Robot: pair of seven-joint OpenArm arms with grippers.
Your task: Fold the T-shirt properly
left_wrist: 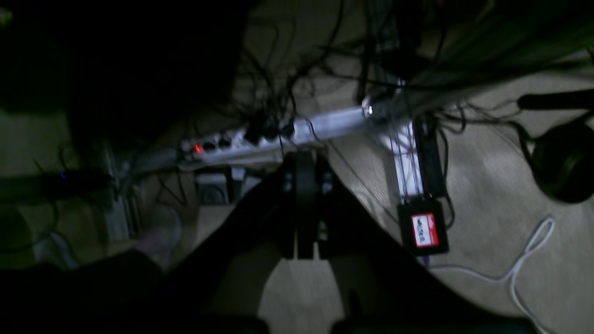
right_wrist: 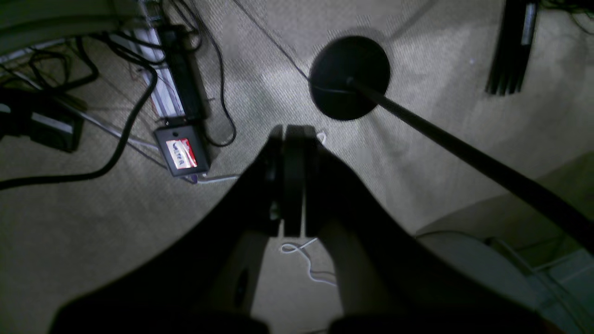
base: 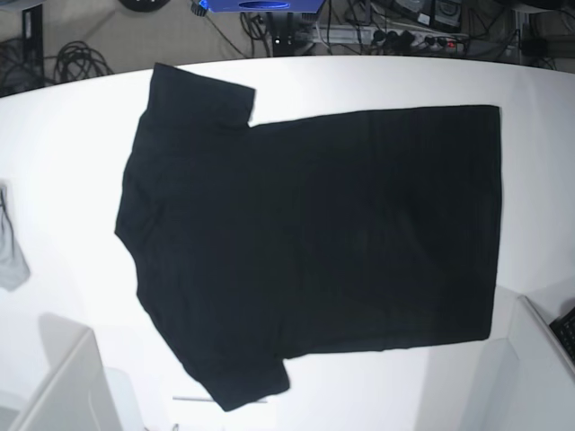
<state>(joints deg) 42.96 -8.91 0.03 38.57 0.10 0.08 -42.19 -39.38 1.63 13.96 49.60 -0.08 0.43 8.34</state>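
Note:
The black T-shirt lies spread flat on the white table, plain side up, collar to the left, hem to the right, both sleeves out. No print shows. Neither gripper appears in the base view. In the left wrist view my left gripper hangs over the floor with its jaws pressed together and nothing between them. In the right wrist view my right gripper is likewise shut and empty over the carpet. The shirt is out of both wrist views.
A small grey cloth lies at the table's left edge. White structures stand at the front corners. On the floor are a power strip, a labelled black box, cables and a round stand base.

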